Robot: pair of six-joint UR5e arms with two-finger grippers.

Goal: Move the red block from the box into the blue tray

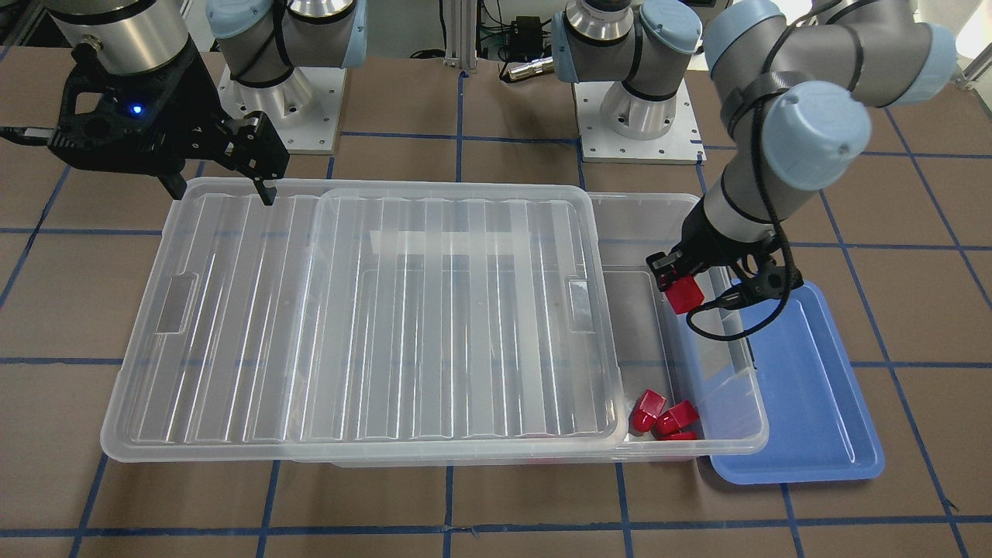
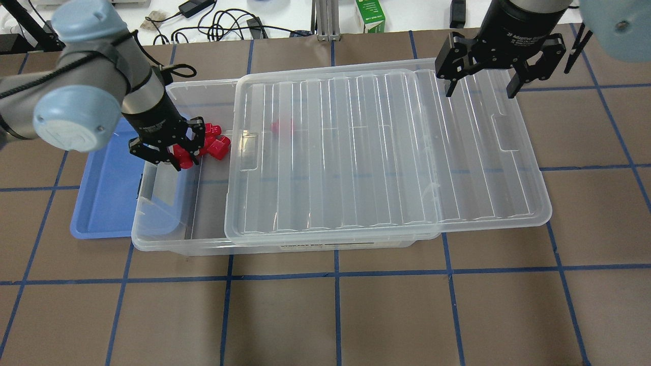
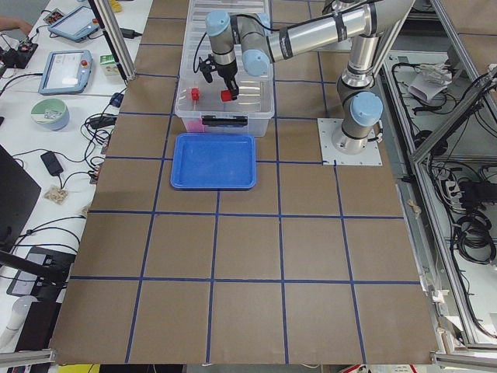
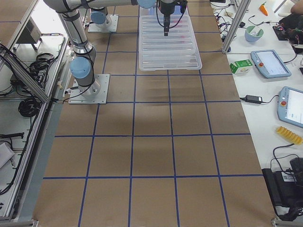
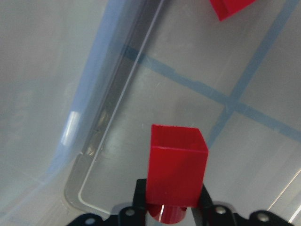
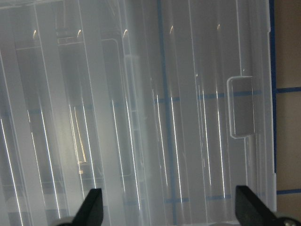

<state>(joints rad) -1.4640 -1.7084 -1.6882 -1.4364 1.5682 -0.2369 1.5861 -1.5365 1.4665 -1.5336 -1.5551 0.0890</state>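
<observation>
My left gripper (image 2: 173,147) is shut on a red block (image 2: 182,156), also clear in the left wrist view (image 5: 176,172). It holds the block above the uncovered end of the box (image 2: 163,239), close to the wall beside the blue tray (image 2: 104,195). From the front the block (image 1: 683,295) hangs just inside the box rim (image 1: 748,387) nearest the tray (image 1: 810,387). The ribbed lid (image 2: 381,152) is slid aside. Loose red blocks (image 2: 216,145) lie in the box's corner, and one (image 2: 282,127) shows through the lid. My right gripper (image 2: 478,86) is open and empty over the lid's far edge.
The lid overhangs the box on my right side and covers most of it. The blue tray lies partly under the box's rim. A green carton (image 2: 373,15) and cables lie beyond the table's far edge. The arm bases (image 1: 639,116) stand at the robot's side.
</observation>
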